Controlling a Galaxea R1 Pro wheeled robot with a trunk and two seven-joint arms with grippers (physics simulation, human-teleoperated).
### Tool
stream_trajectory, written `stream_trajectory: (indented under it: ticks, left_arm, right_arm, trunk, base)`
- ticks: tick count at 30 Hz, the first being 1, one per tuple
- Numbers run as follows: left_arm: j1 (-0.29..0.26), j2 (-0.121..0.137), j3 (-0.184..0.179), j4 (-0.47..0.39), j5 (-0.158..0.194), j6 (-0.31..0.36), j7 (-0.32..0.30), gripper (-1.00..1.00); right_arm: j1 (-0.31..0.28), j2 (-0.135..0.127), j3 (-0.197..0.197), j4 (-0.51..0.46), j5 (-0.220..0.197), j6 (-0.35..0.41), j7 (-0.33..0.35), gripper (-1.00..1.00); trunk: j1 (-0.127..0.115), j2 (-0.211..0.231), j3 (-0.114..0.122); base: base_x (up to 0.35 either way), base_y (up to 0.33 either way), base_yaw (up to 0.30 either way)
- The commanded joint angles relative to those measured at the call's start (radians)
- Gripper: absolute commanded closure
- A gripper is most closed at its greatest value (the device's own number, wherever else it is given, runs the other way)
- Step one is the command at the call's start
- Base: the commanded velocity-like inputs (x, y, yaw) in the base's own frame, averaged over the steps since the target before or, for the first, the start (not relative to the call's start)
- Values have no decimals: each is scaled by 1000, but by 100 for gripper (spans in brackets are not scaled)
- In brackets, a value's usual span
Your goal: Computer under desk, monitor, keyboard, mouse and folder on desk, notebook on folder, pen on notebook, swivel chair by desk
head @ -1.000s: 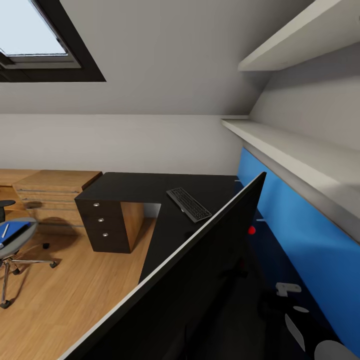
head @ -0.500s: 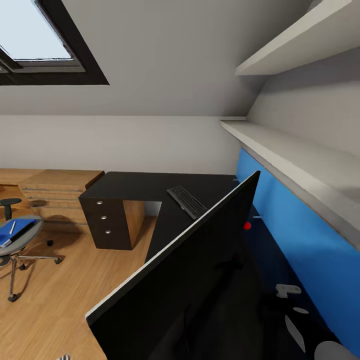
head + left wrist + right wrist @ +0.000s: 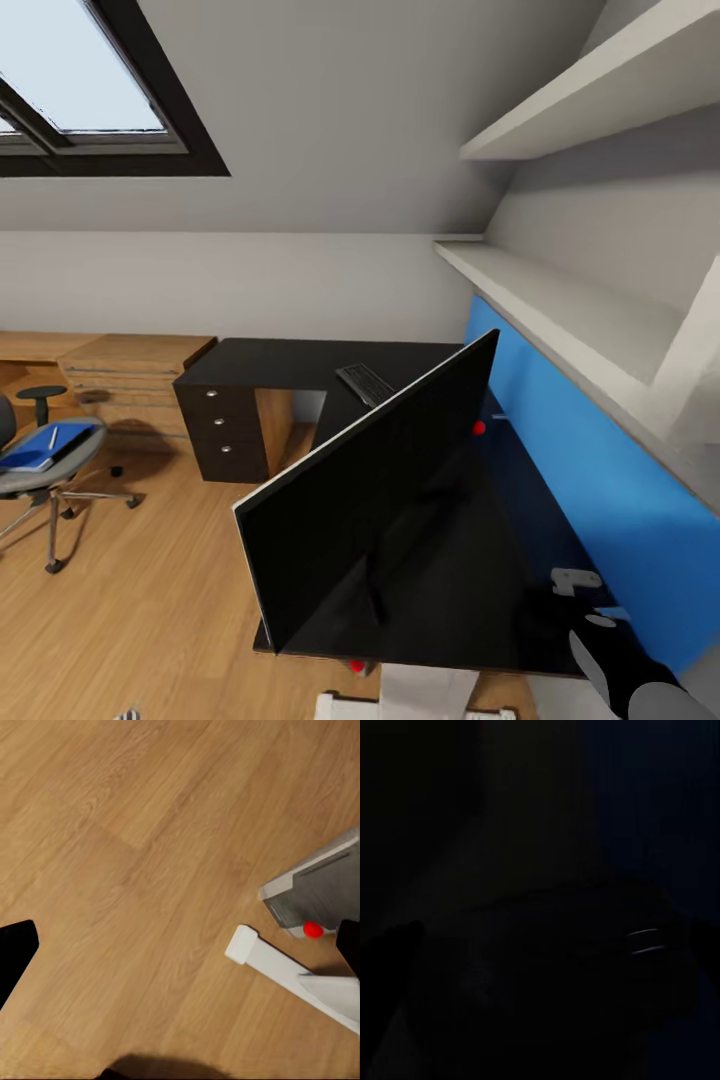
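One monitor [image 3: 370, 500] — wide black screen, tilted on desk [image 3: 280, 365]; both grippers' state unclear.

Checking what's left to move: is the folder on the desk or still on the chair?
On the chair: the blue folder lies on the swivel chair seat, apart from the desk.

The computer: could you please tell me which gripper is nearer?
Left. The left gripper hangs above the floor beside the computer; the right gripper is up over the desk.

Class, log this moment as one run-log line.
monitor: on desk | keyboard: on desk behind monitor | folder: on chair | computer: on floor | end effectors: state unclear
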Motion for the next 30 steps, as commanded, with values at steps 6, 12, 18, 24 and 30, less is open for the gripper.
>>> stream_trajectory:
  ticks: [6, 12, 18, 24, 30]
  left_arm:
    - [0, 0, 0, 0, 10, -1, -5, -100]
    - [0, -1, 0, 1, 9, 0, -4, -100]
    - [0, -1, -1, 2, 9, 1, -4, -100]
    - [0, -2, -3, 3, 7, 3, -5, -100]
    - [0, -5, -7, 3, 5, 4, -6, -100]
  right_arm:
    - [0, 3, -4, 0, 2, -2, 3, 100]
    - [0, 10, 0, 1, 5, -9, 1, 100]
    - [0, 41, 0, 5, 8, -23, 0, 100]
    - [1, 87, 1, 13, 26, -39, -1, 100]
    - [3, 168, 0, 94, 52, -69, -3, 100]
  trunk:
    - [-24, 41, 18]
    - [-47, 83, 36]
    - [-70, 125, 55]
    - [-93, 167, 74]
    - [-96, 174, 77]
  base:
    - [-338, 0, 0]
    - [-338, 0, 0]
    - [-338, 0, 0]
    - [-338, 0, 0]
    - [-132, 0, 0]
